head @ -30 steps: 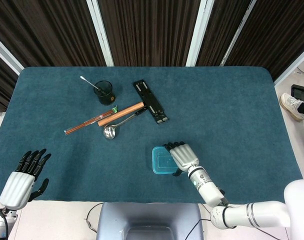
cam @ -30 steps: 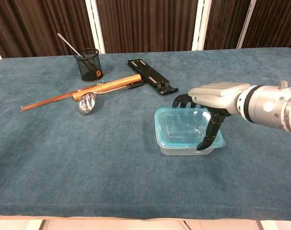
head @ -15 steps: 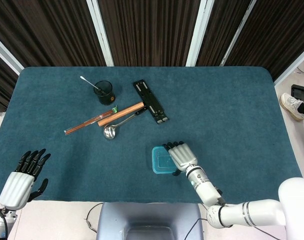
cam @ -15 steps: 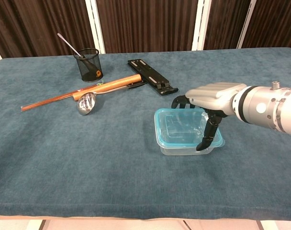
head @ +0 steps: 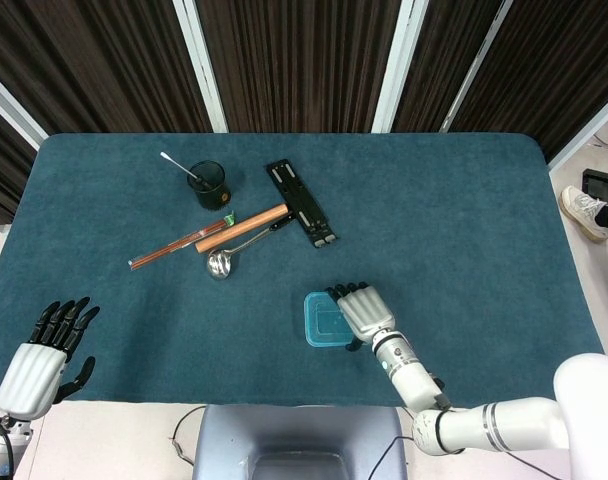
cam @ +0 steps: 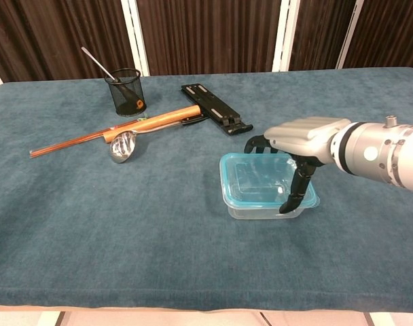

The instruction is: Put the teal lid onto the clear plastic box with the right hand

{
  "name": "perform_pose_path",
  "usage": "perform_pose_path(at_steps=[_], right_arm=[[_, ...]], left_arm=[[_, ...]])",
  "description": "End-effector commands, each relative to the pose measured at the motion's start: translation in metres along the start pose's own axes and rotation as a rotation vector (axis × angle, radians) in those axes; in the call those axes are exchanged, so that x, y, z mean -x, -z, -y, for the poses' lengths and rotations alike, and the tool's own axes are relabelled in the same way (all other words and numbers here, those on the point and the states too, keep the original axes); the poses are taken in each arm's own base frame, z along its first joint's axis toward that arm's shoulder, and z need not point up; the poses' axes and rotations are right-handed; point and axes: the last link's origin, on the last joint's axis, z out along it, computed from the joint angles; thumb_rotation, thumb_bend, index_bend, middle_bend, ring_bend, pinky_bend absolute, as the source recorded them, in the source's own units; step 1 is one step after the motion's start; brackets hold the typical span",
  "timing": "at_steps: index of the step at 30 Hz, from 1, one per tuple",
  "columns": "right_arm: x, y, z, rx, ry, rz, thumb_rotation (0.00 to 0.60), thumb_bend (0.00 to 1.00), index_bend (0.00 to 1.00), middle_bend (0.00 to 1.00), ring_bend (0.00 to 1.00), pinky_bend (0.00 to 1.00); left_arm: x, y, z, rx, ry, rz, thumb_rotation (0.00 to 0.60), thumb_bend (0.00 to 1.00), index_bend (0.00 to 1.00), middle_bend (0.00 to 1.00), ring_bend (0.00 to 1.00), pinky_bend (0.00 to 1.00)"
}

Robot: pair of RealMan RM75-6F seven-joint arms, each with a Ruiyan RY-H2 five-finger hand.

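Right hand: the right hand [cam: 303, 139] arches over the right part of the teal lid [cam: 264, 180], palm down, fingers curled down around the lid's far and right edges; the thumb [cam: 296, 192] reaches down at the near right corner. Whether the fingers grip the lid or only touch it cannot be told.
Teal lid: lies flat on top of the clear plastic box [cam: 261, 210], covering its opening; in the head view the lid [head: 324, 320] sits just left of the hand [head: 366, 312].
Clear plastic box: stands on the teal surface [cam: 125, 231], near the front edge, right of centre.
Left hand: the left hand [head: 44, 355] hangs at the near left corner, over the surface's edge, fingers spread apart and holding nothing.
Other things: a black mesh cup [cam: 127, 92] with a thin stick in it stands at the far left; near it lie a wooden-handled tool [cam: 155, 122], a metal ladle [cam: 123, 147] and a flat black bar [cam: 215, 106].
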Motion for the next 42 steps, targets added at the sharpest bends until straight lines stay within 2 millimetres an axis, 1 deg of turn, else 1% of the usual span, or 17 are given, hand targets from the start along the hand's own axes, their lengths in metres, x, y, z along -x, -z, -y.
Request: perform_pose_path(at_steps=[1,5,8,15,20,25,29,36,42], right_arm=[[-0.001,0.001,-0.002,0.006,-0.004,-0.005,0.600,0.18,0.65,0.57,0.46,0.34],[-0.003,0.002,-0.004,0.008,-0.008,-0.002,0.600,0.18,0.51,0.45,0.38,0.32],[-0.004,0.002,-0.005,0.009,-0.010,-0.002,0.600,0.18,0.42,0.39,0.33,0.31],[-0.004,0.004,-0.007,0.007,0.004,0.028,0.600,0.18,0.30,0.30,0.26,0.26],[-0.002,0.004,-0.007,0.004,0.010,0.047,0.600,0.18,0.20,0.22,0.20,0.22],[-0.005,0.003,-0.007,0.001,0.006,0.038,0.600,0.18,0.11,0.15,0.14,0.19],[-0.007,0.004,-0.009,0.003,-0.002,0.028,0.600,0.18,0.08,0.13,0.11,0.18],[-0.011,0.008,-0.014,0.005,-0.004,0.021,0.600,0.18,0.05,0.11,0.09,0.16],[-0.019,0.021,-0.022,-0.011,0.013,0.013,0.600,0.18,0.04,0.09,0.06,0.12]], left_arm=[[0.000,0.000,0.000,0.000,0.002,0.001,0.600,0.44,0.00,0.00,0.00,0.06],[0.000,0.000,0.000,0.001,0.004,-0.001,0.600,0.44,0.00,0.00,0.00,0.06],[0.000,0.001,0.000,0.001,0.004,-0.002,0.600,0.44,0.00,0.00,0.00,0.06],[-0.001,0.001,0.000,0.002,0.005,-0.003,0.600,0.44,0.00,0.00,0.00,0.06],[-0.001,0.001,0.000,0.002,0.007,-0.003,0.600,0.44,0.00,0.00,0.00,0.06],[-0.001,0.001,0.000,0.002,0.007,-0.004,0.600,0.44,0.00,0.00,0.00,0.06],[-0.001,0.001,0.000,0.005,0.006,-0.005,0.600,0.44,0.00,0.00,0.00,0.06],[-0.001,0.001,0.000,0.003,0.006,-0.005,0.600,0.44,0.00,0.00,0.00,0.06],[-0.001,0.000,0.001,0.001,0.006,-0.005,0.600,0.44,0.00,0.00,0.00,0.06]])
